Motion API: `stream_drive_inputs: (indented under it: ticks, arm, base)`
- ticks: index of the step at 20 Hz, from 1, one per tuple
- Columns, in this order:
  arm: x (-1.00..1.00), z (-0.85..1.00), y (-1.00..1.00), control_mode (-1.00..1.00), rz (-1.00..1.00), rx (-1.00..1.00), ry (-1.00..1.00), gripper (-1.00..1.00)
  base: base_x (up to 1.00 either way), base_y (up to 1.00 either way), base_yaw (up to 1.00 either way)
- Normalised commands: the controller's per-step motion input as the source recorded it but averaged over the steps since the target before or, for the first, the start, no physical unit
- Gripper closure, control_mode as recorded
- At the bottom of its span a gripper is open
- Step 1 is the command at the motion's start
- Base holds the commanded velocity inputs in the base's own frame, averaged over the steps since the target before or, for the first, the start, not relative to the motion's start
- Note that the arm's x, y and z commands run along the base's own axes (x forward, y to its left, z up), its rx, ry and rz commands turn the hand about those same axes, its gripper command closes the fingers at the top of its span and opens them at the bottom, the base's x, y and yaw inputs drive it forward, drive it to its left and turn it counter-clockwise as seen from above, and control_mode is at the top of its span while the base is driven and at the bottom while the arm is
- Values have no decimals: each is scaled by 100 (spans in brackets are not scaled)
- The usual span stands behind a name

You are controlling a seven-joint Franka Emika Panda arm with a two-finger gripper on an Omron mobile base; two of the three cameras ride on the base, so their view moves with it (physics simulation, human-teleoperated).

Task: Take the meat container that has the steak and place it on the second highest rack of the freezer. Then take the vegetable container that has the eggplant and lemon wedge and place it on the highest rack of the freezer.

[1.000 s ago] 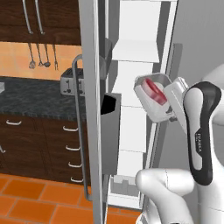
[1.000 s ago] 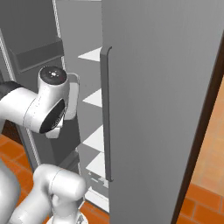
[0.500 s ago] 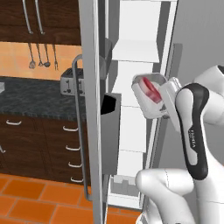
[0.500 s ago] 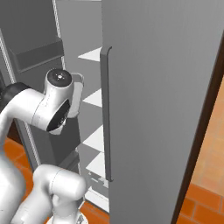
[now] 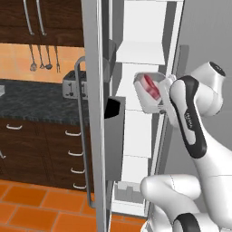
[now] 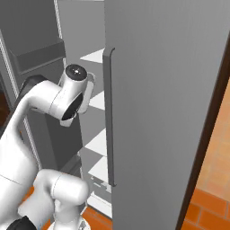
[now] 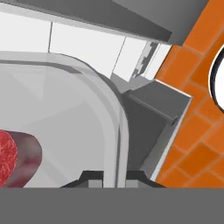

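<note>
My gripper (image 7: 116, 176) is shut on the rim of the clear meat container (image 7: 65, 113), and the red steak (image 7: 9, 161) lies inside it at the lower left. In the left base view the container (image 5: 146, 93) hangs tilted on its side, with the steak (image 5: 152, 86) facing the camera. It is at the mouth of the open freezer (image 5: 140, 136), just below an upper white shelf (image 5: 138, 52). The gripper (image 5: 162, 94) holds its right edge. The eggplant and lemon wedge are out of view.
The freezer's open left door (image 5: 97, 113) with its bin (image 5: 113, 136) stands close on the left. The closed right door with a long handle (image 6: 109, 117) sits on the other side of the arm. White shelves (image 6: 99, 144) step downward inside. Beyond the open door are a dark counter with a toaster (image 5: 68, 84) and an orange tile floor (image 5: 41, 208).
The arm has carried the container leftward and slightly up, from beside the door edge into the freezer opening. The grip on the rim is unchanged.
</note>
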Motion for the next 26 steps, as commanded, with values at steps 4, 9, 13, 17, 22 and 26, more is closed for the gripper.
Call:
stream_drive_inputs:
  ticks: [4, 9, 13, 17, 22, 26]
  arm:
    - [84, -19, 1, -100, -17, 0, 0, 100]
    - [41, -14, 0, -100, -15, 3, 0, 100]
    - [42, -11, 0, -100, -12, 0, 0, 100]
    - [34, -4, 0, -100, -4, 3, 0, 100]
    - [23, 0, 0, -100, 0, 5, 0, 100]
    - [41, -22, 3, -100, 0, 2, 0, 100]
  base:
    - [0, 0, 0]
    - [0, 0, 0]
    - [0, 0, 0]
    - [0, 0, 0]
    - [0, 0, 0]
    - [0, 0, 0]
